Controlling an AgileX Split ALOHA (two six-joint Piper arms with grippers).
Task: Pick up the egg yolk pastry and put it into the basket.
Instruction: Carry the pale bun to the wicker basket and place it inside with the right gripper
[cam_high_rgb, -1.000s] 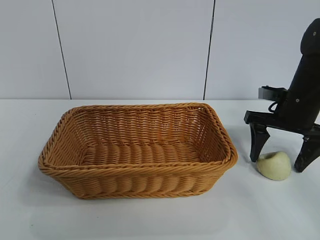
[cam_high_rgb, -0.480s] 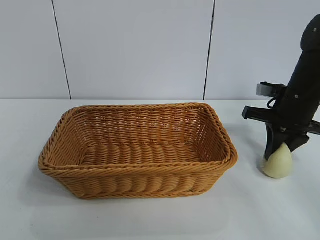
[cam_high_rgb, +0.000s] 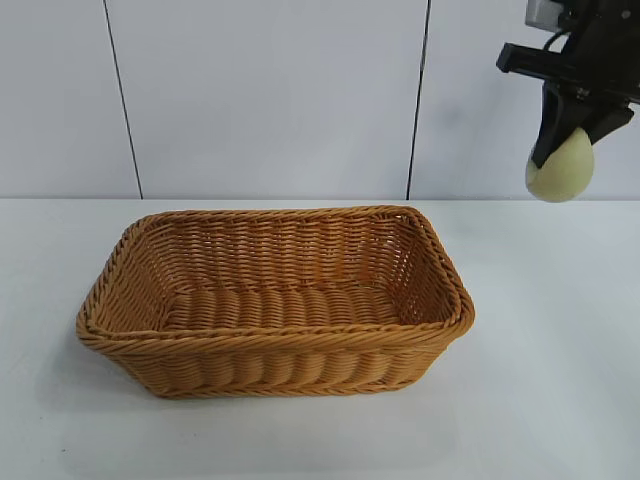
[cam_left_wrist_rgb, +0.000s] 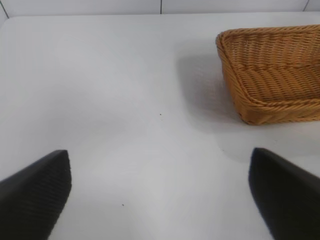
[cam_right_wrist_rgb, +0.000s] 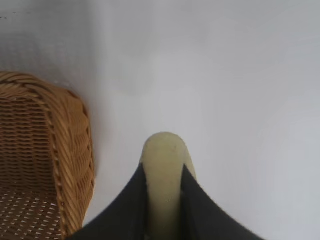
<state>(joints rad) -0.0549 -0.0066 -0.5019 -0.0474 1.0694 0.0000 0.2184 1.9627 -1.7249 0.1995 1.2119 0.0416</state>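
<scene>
Hanging high above the worktop (cam_high_rgb: 540, 400), the right gripper (cam_high_rgb: 566, 135) has its jaws clamped on the egg yolk pastry (cam_high_rgb: 560, 170), with the wicker basket (cam_high_rgb: 275, 345) below and to the jaws' left; the left gripper (cam_left_wrist_rgb: 160, 195) waits with jaws wide apart.

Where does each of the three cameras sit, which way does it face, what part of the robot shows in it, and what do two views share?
Exterior view: outside the rig, facing the wall; shows the orange-brown woven wicker basket on the white table and the right gripper gripping the pale yellow-cream rounded pastry in the air.
Left wrist view: on the left wrist, looking over the table; the left gripper with fingers spread.
Right wrist view: on the right wrist, looking down; black fingers clamp the pastry.
Shared: the basket appears in all views.
</scene>
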